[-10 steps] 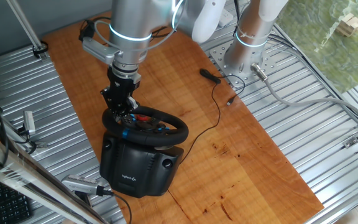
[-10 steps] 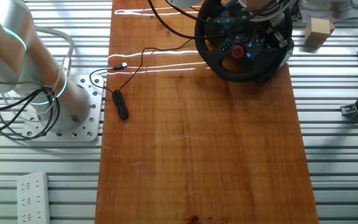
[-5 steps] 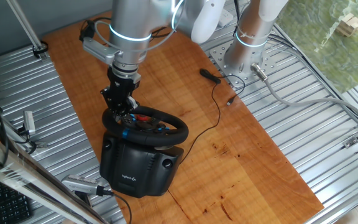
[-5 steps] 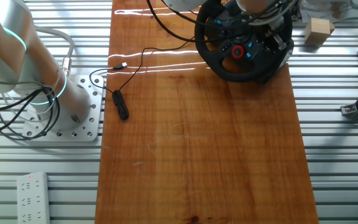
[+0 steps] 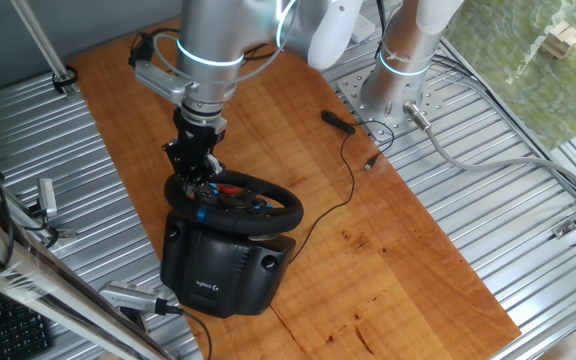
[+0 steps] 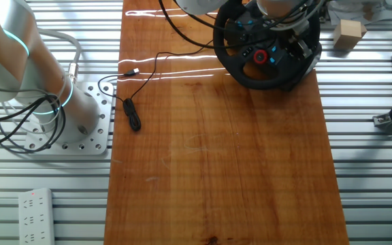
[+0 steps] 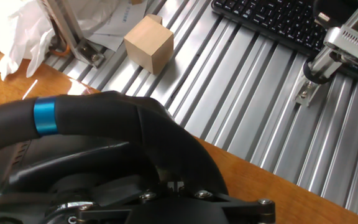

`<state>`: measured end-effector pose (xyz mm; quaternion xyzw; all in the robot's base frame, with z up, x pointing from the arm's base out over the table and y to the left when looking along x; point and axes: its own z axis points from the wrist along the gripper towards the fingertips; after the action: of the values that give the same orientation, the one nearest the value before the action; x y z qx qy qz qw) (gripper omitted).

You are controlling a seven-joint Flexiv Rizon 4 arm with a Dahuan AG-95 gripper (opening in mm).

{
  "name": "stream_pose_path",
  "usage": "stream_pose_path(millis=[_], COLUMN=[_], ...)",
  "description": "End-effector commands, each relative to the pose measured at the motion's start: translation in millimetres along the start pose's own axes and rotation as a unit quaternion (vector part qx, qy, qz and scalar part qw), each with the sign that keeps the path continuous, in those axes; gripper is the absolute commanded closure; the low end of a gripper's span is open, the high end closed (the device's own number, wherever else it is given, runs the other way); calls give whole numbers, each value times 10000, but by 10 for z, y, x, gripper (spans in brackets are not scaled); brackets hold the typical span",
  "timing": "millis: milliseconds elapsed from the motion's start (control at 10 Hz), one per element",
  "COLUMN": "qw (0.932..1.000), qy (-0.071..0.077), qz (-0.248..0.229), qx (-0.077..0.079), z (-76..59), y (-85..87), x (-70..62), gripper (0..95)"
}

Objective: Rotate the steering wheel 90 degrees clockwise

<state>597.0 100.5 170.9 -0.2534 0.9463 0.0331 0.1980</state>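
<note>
Reaching down from above, the tool [image 5: 197,172] sits at the far-left part of the steering wheel [image 5: 236,203] rim, its fingers right at the black ring. Cannot tell whether they pinch the rim or merely bracket it; the tips are lost against the dark wheel.

Wheel is mounted on its black base [image 5: 223,268], at one end of the wooden tabletop [image 5: 388,260]. Red hub button [image 6: 260,56] visible in the other fixed view, blue buttons beside it. Hand view: blue strip [image 7: 45,116] on the rim, middle left of frame, rim running across below it.

Off the wood, on the ribbed metal: a wooden block [image 7: 148,45] and a keyboard [image 7: 284,23]. A thin black cable [image 6: 136,88] trails across the tabletop.
</note>
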Motion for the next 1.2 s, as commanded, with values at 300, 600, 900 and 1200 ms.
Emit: stream_pose_path(millis=[300,600,900,1200], qw=[10000,10000,10000,10000], qy=[-4,-11,-41,-64], qz=[-7,-7,0,-3], qx=[4,3,5,7], z=[7,17,31,56], y=[-4,-9,-14,-26], x=[21,39,56,90], gripper=[950,950,950,950])
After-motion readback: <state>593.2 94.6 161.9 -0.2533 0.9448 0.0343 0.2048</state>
